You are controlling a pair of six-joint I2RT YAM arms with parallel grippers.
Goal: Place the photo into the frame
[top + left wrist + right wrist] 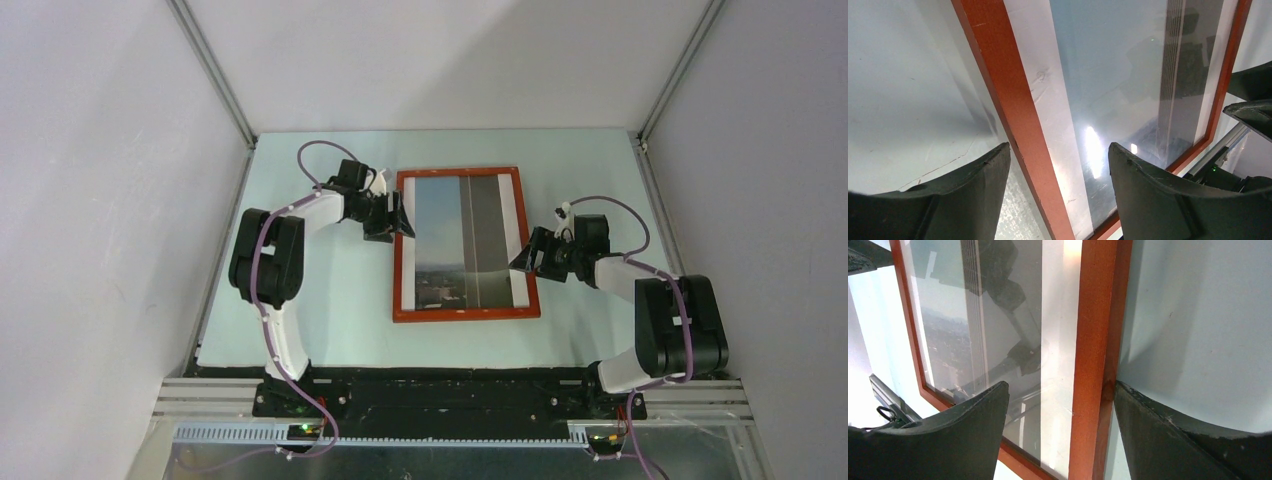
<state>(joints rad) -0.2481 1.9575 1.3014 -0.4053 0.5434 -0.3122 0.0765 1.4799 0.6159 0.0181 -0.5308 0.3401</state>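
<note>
Looking down on the frame [466,315], flat around the middle of the pale green table [330,300] and close to square with its edges. Long axis running from the near edge toward the far edge. Holds the photo [440,230] face up inside a narrow orange-red wooden moulding, with the picture's top toward the far edge. Shows blue sky at the far end, a hazy city at the near end, a dark grey tower band running the whole length right of centre, and white borders down both long sides. Shines on top, mirroring a lamp and the arms in both wrist views. Bears faint scuffs and a small crease on the left white border. Flanked on the left rail, in its far half, by the left gripper [400,225], fingers [983,175] spread wide astride that rail: one over bare table close against the outer edge, the other above the print, nothing gripped. Flanked on the right rail, about mid-length, by the right gripper [520,262], fingers [1158,420] likewise well apart astride the rail: the outer one touching the rail's outer edge, the inner one above the print, nothing clamped.
</note>
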